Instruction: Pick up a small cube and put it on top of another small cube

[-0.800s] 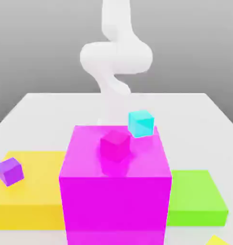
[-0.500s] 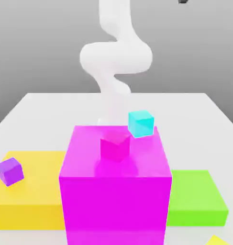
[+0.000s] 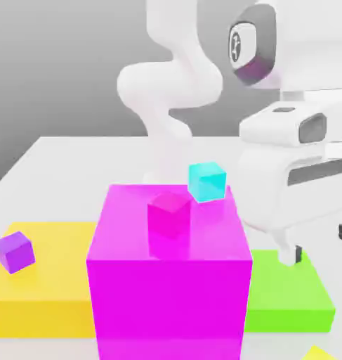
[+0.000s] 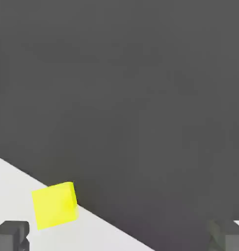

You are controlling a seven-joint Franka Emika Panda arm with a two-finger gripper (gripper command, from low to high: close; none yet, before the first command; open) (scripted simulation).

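Observation:
The small yellow cube [image 4: 55, 205] lies on the white table close to its edge, between and beyond my two fingertips [image 4: 11, 235] in the hand view. Its corner [image 3: 318, 353] peeks in at the bottom of the exterior view's right. My gripper [image 3: 319, 242] hangs over the green slab's right end, above the cube; its fingers stand wide apart and hold nothing. Other small cubes: a magenta one [image 3: 168, 213] on the big magenta block, a cyan one [image 3: 206, 181] just behind it, and a purple one [image 3: 15, 252] on the yellow slab.
A big magenta block [image 3: 170, 288] stands in the middle front. A flat yellow slab [image 3: 47, 295] lies on the exterior view's left, a flat green slab [image 3: 289, 295] on its right. The white arm [image 3: 166, 84] rises behind the block. The table edge [image 4: 106, 218] runs near the yellow cube.
The hand has swung into the exterior view's right, low over the green slab. The cubes have not moved.

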